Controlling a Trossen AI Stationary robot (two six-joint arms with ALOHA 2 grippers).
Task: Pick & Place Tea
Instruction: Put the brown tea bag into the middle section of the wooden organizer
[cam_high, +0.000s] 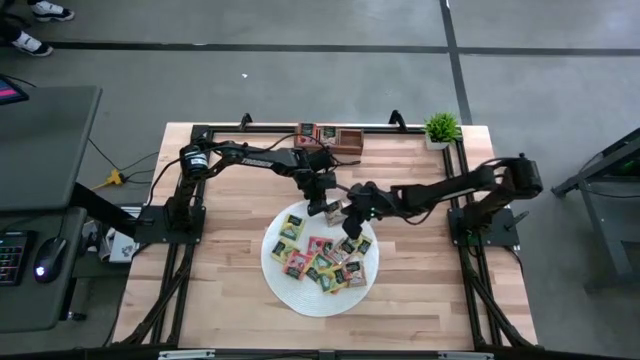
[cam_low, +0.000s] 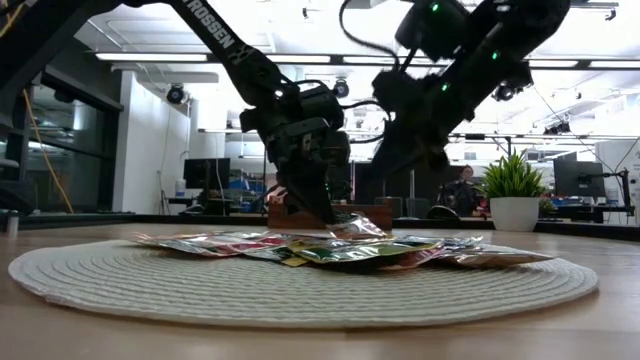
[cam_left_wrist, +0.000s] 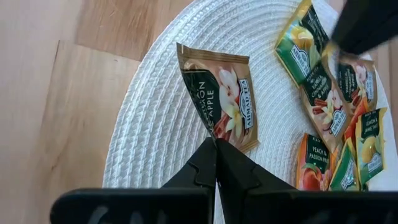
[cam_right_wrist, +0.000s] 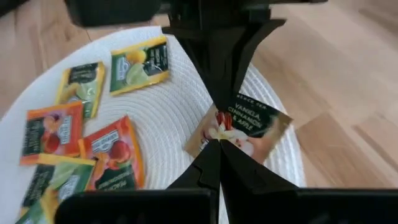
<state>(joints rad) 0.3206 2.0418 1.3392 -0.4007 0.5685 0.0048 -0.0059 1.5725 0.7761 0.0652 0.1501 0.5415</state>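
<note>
Small flat square tea packets (cam_high: 322, 262) in red, orange, yellow and green with dark labels lie on a round white woven mat (cam_high: 285, 287) atop the pale striped wooden table (cam_high: 420, 290), near black grippers.

The tea packets (cam_left_wrist: 227, 102) look like glossy printed foil-paper, one pinched in the left gripper (cam_left_wrist: 216, 149), whose fingers are matt black plastic. Beneath it, the round mat (cam_left_wrist: 155, 124) is white, coarsely woven and ribbed; beyond lies the table (cam_left_wrist: 56, 93), smooth pale wood.
</note>
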